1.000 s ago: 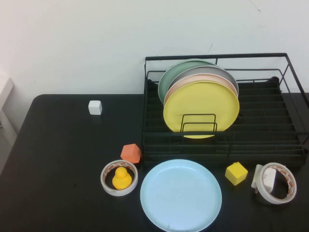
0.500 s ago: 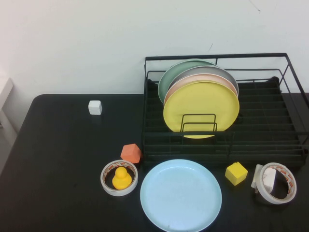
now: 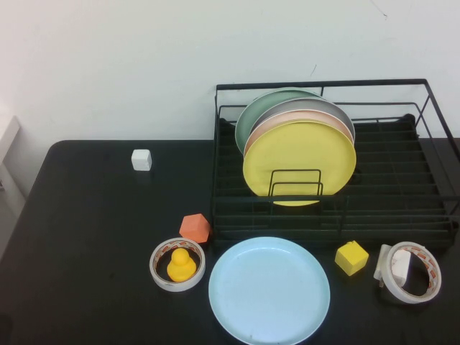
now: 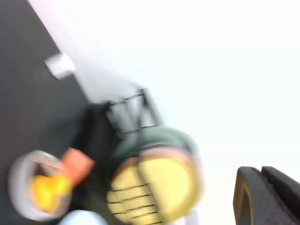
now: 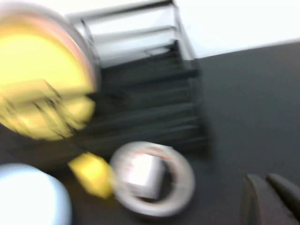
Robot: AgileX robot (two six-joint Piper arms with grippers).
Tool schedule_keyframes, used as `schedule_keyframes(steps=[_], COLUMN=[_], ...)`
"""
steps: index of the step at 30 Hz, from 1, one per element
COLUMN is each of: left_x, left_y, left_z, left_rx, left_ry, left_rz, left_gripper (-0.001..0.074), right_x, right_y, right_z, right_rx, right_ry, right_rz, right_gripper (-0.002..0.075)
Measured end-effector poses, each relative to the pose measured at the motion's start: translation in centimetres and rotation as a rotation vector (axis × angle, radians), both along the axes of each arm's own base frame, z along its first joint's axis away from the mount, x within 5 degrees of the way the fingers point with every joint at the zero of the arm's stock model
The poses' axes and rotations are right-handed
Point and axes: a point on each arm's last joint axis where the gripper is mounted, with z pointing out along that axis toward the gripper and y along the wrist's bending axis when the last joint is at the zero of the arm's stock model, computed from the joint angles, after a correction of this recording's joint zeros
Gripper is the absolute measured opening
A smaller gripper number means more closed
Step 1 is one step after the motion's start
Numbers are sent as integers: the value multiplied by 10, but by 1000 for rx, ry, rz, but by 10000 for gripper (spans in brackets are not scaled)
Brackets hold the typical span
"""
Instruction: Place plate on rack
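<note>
The light blue plate (image 3: pixel 269 290) lies flat on the black table, near the front, just before the rack. The black wire rack (image 3: pixel 330 85) stands at the back right and holds several upright plates on its left side. Neither gripper shows in the high view. My left gripper (image 4: pixel 261 171) appears in its wrist view with its fingers together and empty, well above the table and off to the left of the rack (image 4: pixel 126 112). My right gripper (image 5: pixel 262 178) is shut and empty above bare table, right of the rack (image 5: pixel 140 93); the plate's edge (image 5: pixel 28 194) shows there.
A yellow plate (image 3: pixel 300 162) fronts the stack in the rack, with a pale green plate (image 3: pixel 251 115) behind. A tape roll with a yellow duck (image 3: pixel 180 264), an orange block (image 3: pixel 195 228), a yellow block (image 3: pixel 351 257), another tape roll (image 3: pixel 410 272) and a white cube (image 3: pixel 141 159) lie around.
</note>
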Motion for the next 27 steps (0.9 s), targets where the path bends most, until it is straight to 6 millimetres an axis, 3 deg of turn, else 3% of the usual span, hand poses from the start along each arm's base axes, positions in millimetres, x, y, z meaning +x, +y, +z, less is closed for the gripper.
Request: schedule_keyframes(steps=[3, 5, 14, 17, 21, 27], left_x=[0, 0, 0, -1, -1, 29], left_y=[1, 2, 3, -1, -11, -18], left_z=[3, 4, 5, 9, 40, 74], left_rx=[-159, -178, -141, 54, 348, 827], left_ry=[-5, -13, -34, -50, -49, 167], left_rz=[11, 20, 33, -8, -127, -338], left_gripper=[-2, -2, -2, -2, -2, -1], right_x=[1, 1, 2, 2, 2, 0], right_y=[5, 7, 8, 7, 8, 9], right_z=[3, 5, 6, 7, 6, 1], right_rx=[262, 344, 402, 403, 370, 322], right_ry=[-33, -52, -65, -66, -58, -9], right_rz=[-14, -15, -18, -18, -9, 8], right_gripper=[9, 9, 9, 9, 9, 9])
